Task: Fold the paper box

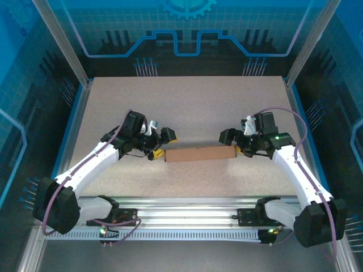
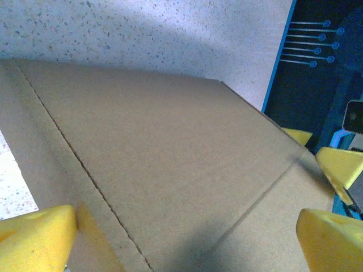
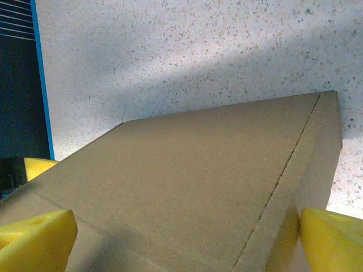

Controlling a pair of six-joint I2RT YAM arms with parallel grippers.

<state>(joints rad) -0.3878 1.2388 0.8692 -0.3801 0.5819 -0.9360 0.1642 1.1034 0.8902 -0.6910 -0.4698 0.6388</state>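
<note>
The paper box is a long brown cardboard shape lying crosswise on the table between my two arms. My left gripper is at its left end and my right gripper is at its right end. In the left wrist view the brown panel with its creases runs between the wide-apart yellow fingertips of the left gripper. In the right wrist view the box likewise lies between the spread fingertips of the right gripper. Both grippers are open, straddling the box ends.
The speckled tabletop stretches bare behind the box. A blue rim and metal frame posts border the table on both sides. An aluminium rail carrying the arm bases runs along the near edge.
</note>
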